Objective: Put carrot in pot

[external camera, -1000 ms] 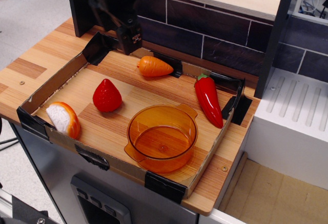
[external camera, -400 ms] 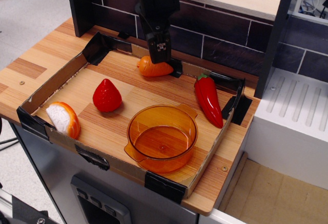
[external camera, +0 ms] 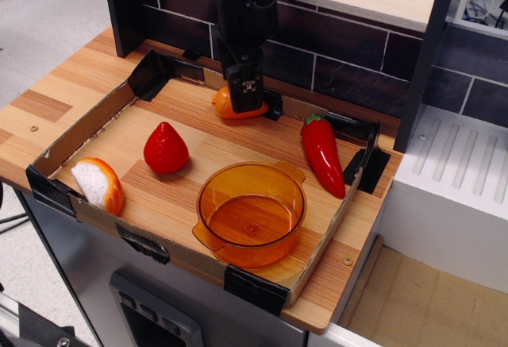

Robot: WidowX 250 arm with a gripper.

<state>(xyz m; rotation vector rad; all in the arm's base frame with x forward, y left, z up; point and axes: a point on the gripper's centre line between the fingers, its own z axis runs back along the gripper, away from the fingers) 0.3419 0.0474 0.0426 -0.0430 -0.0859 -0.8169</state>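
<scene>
Grasp step: end effector [external camera: 247,102] down over carrot [external camera: 235,107], can't tell if clamped yet; next, close, lift, carry to pot [external camera: 251,213].

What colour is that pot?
Translucent orange; the pot shows clearly in the only view.
</scene>
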